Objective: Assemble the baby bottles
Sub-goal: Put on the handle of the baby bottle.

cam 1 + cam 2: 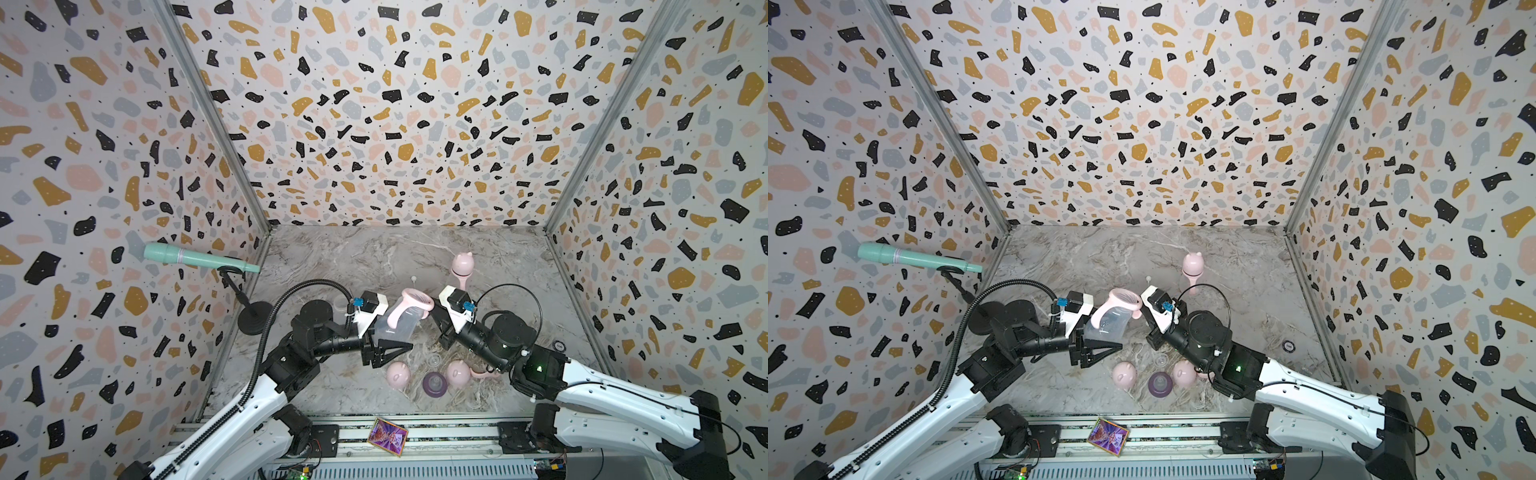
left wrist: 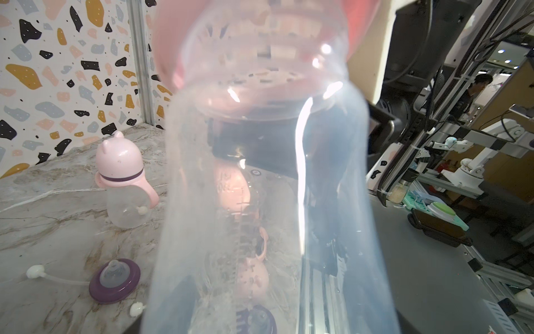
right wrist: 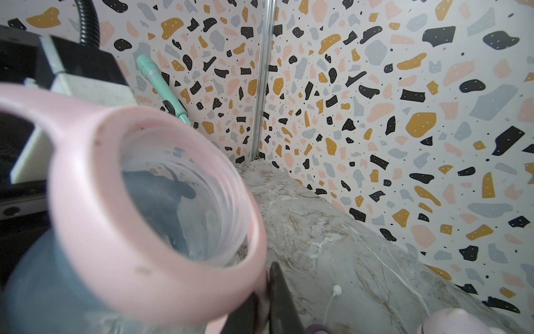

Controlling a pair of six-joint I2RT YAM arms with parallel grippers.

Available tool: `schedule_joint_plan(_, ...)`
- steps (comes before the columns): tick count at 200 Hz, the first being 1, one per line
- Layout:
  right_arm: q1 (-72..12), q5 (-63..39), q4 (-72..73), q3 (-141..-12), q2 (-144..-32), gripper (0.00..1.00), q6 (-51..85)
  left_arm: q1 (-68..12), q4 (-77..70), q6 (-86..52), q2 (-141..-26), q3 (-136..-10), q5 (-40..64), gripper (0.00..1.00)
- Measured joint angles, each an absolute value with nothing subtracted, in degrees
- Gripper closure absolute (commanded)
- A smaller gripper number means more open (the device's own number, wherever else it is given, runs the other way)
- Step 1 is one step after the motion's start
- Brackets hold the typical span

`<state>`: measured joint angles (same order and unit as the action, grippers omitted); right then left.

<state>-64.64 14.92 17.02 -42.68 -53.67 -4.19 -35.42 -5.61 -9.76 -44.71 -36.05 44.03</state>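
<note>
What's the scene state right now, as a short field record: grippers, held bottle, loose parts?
left gripper: shut on clear bottle, held in the air
right gripper: shut, at that bottle's pink collar; grip unclear
capped bottle: standing upright at the back
loose parts: two pink dome caps, purple teat ring, near the front

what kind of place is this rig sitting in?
Probably a robotics lab data-collection cell. The marble-look tabletop is boxed in by terrazzo-print panels on metal framing. Past the open side, the left wrist view shows another white robot arm and a person.
</note>
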Motion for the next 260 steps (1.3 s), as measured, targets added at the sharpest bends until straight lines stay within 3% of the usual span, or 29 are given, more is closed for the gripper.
schedule_joint_plan(131,-71.5,26.9,24.0,-42.2,-56.8,1.0,-9.0,-35.7,-15.2,-17.4,-46.3,-35.7,45.3,0.6)
schedule_joint_plan(205,-73.2,30.6,20.3,-42.7,-56.3,1.0,-12.3,-35.7,-10.8,-13.4,-46.7,-36.5,45.9,0.59)
schedule_joint_plan(230,-73.3,29.9,17.9,-43.1,-55.9,0.79,-12.3,-35.7,-8.4,-11.1,-45.6,-36.5,44.2,0.59)
schedule_joint_plan(260,-72.3,25.6,11.9,-43.4,-55.6,0.41,-10.4,-35.7,-7.4,-9.4,-44.1,-36.5,37.3,0.6)
